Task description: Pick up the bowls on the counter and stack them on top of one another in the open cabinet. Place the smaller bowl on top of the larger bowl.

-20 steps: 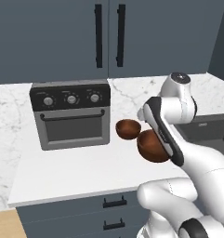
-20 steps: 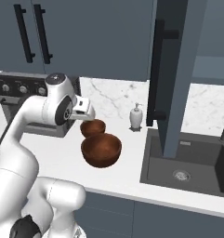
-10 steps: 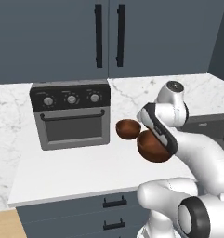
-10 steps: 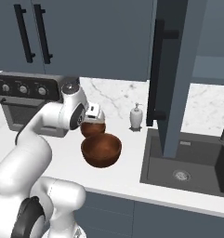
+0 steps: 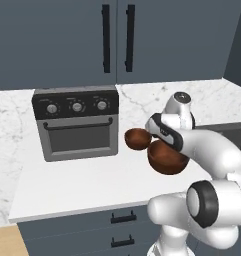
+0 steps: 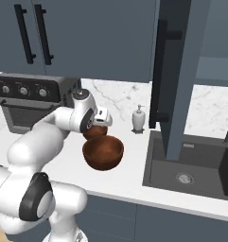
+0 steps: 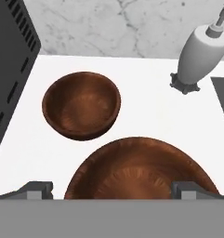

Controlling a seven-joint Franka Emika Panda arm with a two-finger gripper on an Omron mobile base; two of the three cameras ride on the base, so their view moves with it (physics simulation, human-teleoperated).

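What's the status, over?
Gripper open above larger reddish-brown wooden bowl. Smaller wooden bowl on white marble counter. White soap dispenser nearby.

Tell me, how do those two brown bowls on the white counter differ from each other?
The larger bowl is wider and deeper than the smaller bowl. In the hand view the larger bowl lies right below the camera, between the fingers, while the smaller bowl sits farther back, nearer the toaster oven. Both are reddish-brown wood, upright and empty, on the counter.

larger bowl (image 7: 140, 169) cropped below, tool (image 7: 112, 189) tips barely visible
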